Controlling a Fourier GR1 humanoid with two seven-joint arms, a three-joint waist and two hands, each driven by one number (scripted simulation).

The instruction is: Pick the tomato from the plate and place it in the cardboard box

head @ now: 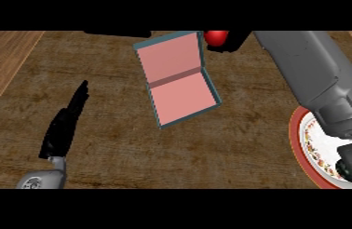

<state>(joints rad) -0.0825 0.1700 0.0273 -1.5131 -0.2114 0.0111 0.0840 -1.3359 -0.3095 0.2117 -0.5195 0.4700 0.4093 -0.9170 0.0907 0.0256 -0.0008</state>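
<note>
The red tomato [216, 37] hangs at the top of the head view, just past the far right corner of the cardboard box [180, 97]. My right hand [235, 40] is curled round it, and most of that hand lies at the frame's upper edge. The box lies open in the middle of the counter, with a pink inside and a teal rim. The plate [300, 144], red-rimmed with a patterned white centre, sits at the lower right, partly under my right forearm [309, 70]. My left hand [65, 123] rests open at the lower left, fingers straight.
The dark wooden counter [117, 144] spreads around the box. A lighter wood strip [17, 49] runs along the upper left corner. A dark shape [117, 33] lies at the top edge, left of the box.
</note>
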